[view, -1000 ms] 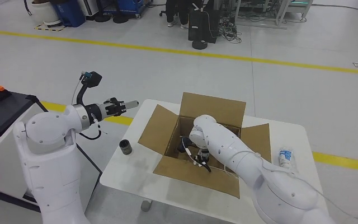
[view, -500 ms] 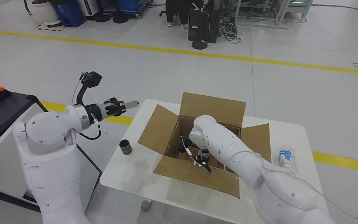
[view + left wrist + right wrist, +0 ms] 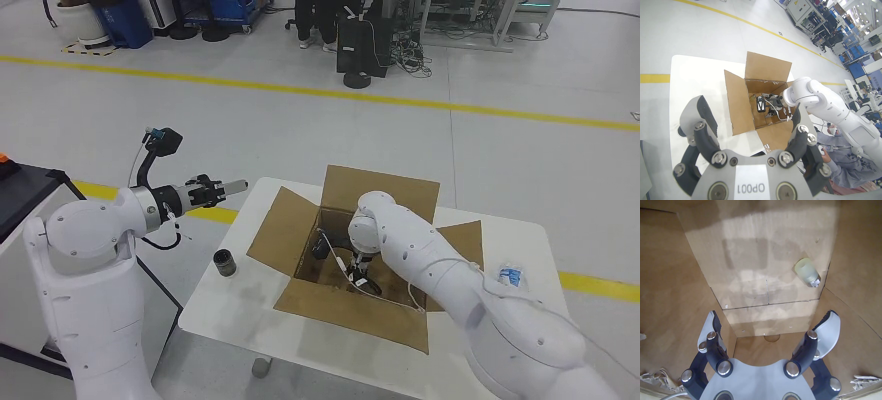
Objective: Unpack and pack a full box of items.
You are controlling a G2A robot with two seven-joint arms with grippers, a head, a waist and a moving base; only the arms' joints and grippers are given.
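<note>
An open cardboard box (image 3: pixel 380 195) stands in the middle of the white table (image 3: pixel 250 310). My right gripper (image 3: pixel 772 321) is down inside the box (image 3: pixel 668 275), open, with nothing between its fingers. A small pale bottle (image 3: pixel 807 273) with a metal cap lies on the box floor by a corner, ahead of the gripper and apart from it. From the left wrist camera the same bottle (image 3: pixel 752 97) lies just beside the right gripper (image 3: pixel 762 106). My left gripper (image 3: pixel 751 117) hangs open and empty in the air off the table's left end (image 3: pixel 215 187).
A dark short cylinder (image 3: pixel 226 262) stands on the table left of the box. A blue and white packet (image 3: pixel 511 278) lies near the table's right side. The box's four flaps (image 3: pixel 738 98) are spread outward. Bare tabletop (image 3: pixel 696 72) lies left of the box.
My right arm has swung a little toward the far right inside the box, and its gripper has shifted with it. The left arm has not moved.
</note>
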